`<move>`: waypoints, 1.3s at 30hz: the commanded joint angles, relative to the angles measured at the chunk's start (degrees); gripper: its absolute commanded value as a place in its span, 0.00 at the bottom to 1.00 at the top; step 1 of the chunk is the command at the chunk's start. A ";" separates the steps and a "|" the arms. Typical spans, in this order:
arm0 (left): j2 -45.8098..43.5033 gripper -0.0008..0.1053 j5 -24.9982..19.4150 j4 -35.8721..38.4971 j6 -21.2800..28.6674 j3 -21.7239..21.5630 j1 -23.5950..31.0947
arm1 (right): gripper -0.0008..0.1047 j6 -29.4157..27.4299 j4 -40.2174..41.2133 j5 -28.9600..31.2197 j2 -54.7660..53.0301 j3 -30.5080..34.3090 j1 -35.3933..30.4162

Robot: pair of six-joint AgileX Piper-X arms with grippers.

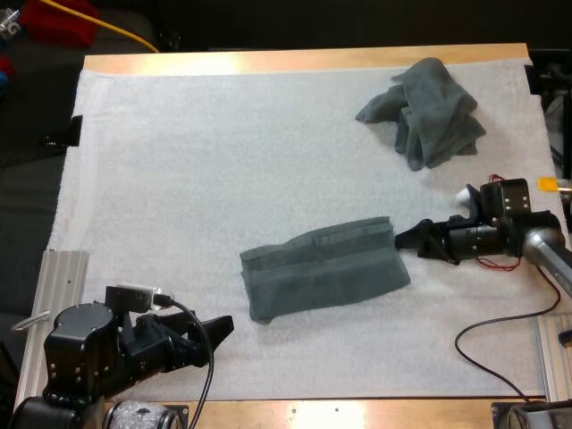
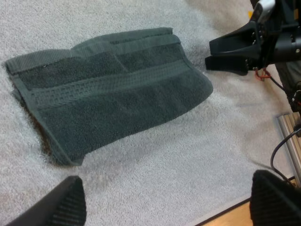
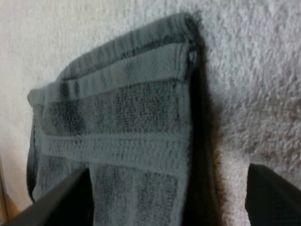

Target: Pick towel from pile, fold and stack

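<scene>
Nearest the high camera, the left gripper (image 1: 213, 329) sits high over the near strip of the white mat (image 1: 223, 161). Its arm is drawn in close to its base and points across toward the middle. Its wrist view shows the two black fingers (image 2: 61, 207) spread wide with only bare mat between them, so it carries nothing; I judge it is parked there to leave the work area free while staying within reach. Just beyond it, apart from those fingers, lies the folded towel (image 1: 326, 277), the task's piece. It is a long, flat, dark grey-green band slanting across the middle of the mat, its woven stripes running lengthwise and its layers a little uneven along the far edge. At its right-hand short end is the right gripper (image 1: 409, 239), its arm stretched in low and slanting down from the table's right side. In its own wrist view the fingers (image 3: 275, 195) stand apart, one over the cloth and one over the mat, straddling the towel's end hem without pinching it. That placement suits taking this end for another fold, though that is only my reading. Farthest off, near the far right corner of the mat, the crumpled towel (image 1: 429, 112) lies in a loose heap, well apart from both arms, just short of the wooden table (image 1: 268, 61) edge.
</scene>
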 commanded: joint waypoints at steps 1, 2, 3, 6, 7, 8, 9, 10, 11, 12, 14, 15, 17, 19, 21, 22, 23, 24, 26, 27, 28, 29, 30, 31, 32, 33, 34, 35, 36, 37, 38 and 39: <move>-0.11 0.66 -0.52 -0.12 0.34 -0.36 -0.05 | 0.63 -0.25 -0.03 -1.07 0.51 -0.34 -0.22; -0.11 0.66 -0.52 -0.12 0.34 -0.36 -0.05 | 0.63 -0.25 -0.03 -1.26 1.00 -0.34 -0.12; -0.11 0.66 -0.52 -0.12 0.34 -0.36 -0.05 | 0.63 -0.25 -0.03 -1.27 1.34 -0.34 0.04; -0.11 0.66 -0.52 -0.12 0.34 -0.36 -0.05 | 0.63 -0.20 -0.57 -1.26 2.27 -0.34 0.77; -0.11 0.66 -0.52 -0.12 0.34 -0.36 -0.05 | 0.63 0.19 -0.86 -1.26 2.49 -0.34 1.10; -0.11 0.66 -0.52 -0.12 0.34 -0.36 -0.05 | 0.63 1.03 -1.42 -1.21 2.80 -0.34 1.56; -0.11 0.66 -0.52 -0.12 0.34 -0.36 -0.05 | 0.63 1.65 -1.90 -1.13 3.06 -0.34 2.07; -0.11 0.66 -0.52 -0.12 0.34 -0.36 -0.05 | 0.63 2.17 -2.40 -1.08 3.24 -0.34 2.61; -0.11 0.66 -0.52 -0.12 0.34 -0.36 -0.05 | 0.63 3.03 -3.12 -0.76 3.53 -0.34 3.34; -0.11 0.66 -0.52 -0.12 0.34 -0.36 -0.05 | 0.63 3.78 -3.72 -0.31 3.82 -0.34 3.90; -0.11 0.66 -0.52 -0.12 0.34 -0.36 -0.05 | 0.63 5.87 -4.79 0.27 4.53 -0.34 5.01; -0.11 0.66 -0.52 -0.12 0.34 -0.36 -0.05 | 0.63 6.70 -5.19 0.30 4.88 -0.34 5.51; -0.11 0.66 -0.52 -0.12 0.34 -0.36 -0.05 | 0.63 8.39 -5.90 0.29 5.67 -0.34 6.67; -0.11 0.66 -0.52 -0.12 0.34 -0.36 -0.05 | 0.63 9.07 -6.11 0.54 6.33 -0.34 7.89; -0.11 0.66 -0.52 -0.12 0.34 -0.36 -0.05 | 0.63 10.05 -6.11 1.16 7.05 -0.34 9.41; -0.11 0.66 -0.52 -0.12 0.34 -0.36 -0.05 | 0.63 10.32 -6.11 1.31 7.28 -0.34 9.98; -0.11 0.66 -0.52 -0.12 0.34 -0.36 -0.05 | 0.63 10.74 -6.11 1.58 7.50 -0.34 10.83; -0.11 0.66 -0.52 -0.12 0.34 -0.36 -0.05 | 0.63 10.96 -6.11 2.02 7.53 -0.34 11.48; -0.11 0.66 -0.52 -0.12 0.34 -0.36 -0.05 | 0.63 11.24 -6.18 3.09 7.51 -0.34 12.57; -0.11 0.66 -0.52 -0.12 0.34 -0.36 -0.05 | 0.63 11.46 -6.25 3.40 7.51 -0.34 12.98; -0.11 0.66 -0.52 -0.12 0.34 -0.36 -0.05 | 0.63 11.65 -6.15 3.69 7.51 -0.34 13.14; -0.11 0.66 -0.52 -0.12 0.34 -0.36 -0.05 | 0.60 12.07 -5.99 4.15 7.51 -0.34 13.20; -0.11 0.66 -0.52 -0.12 0.34 -0.36 -0.05 | 0.57 12.44 -5.89 4.46 7.51 -0.34 13.20; -0.11 0.66 -0.52 -0.12 0.34 -0.36 -0.05 | 0.51 12.66 -5.69 4.52 7.51 -0.34 13.20; -0.11 0.66 -0.52 -0.12 0.34 -0.36 -0.05 | 0.42 12.88 -5.31 4.53 7.51 -0.34 13.20; -0.11 0.66 -0.52 -0.12 0.34 -0.36 -0.05 | 0.34 12.93 -4.95 4.54 7.46 -0.34 13.20; -0.11 0.66 -0.52 -0.12 0.34 -0.36 -0.05 | 0.26 12.93 -4.69 4.54 7.37 -0.34 13.20; -0.11 0.66 -0.41 -0.12 0.34 -0.36 -0.05 | 0.17 12.88 -4.22 4.54 7.20 -0.34 13.20; -0.11 0.66 -0.16 -0.12 0.34 -0.36 -0.05 | 0.10 12.82 -3.79 4.65 6.97 -0.34 13.20; -0.11 0.66 0.32 -0.12 0.34 -0.36 -0.05 | 0.05 12.75 -3.56 5.02 6.63 -0.34 13.20; -0.11 0.66 1.03 -0.12 0.34 -0.36 -0.05 | 0.01 12.68 -3.34 5.71 6.00 -0.34 13.20; -0.11 0.66 1.67 -0.12 0.34 -0.36 -0.05 | 0.02 12.69 -3.21 6.37 5.44 -0.34 13.20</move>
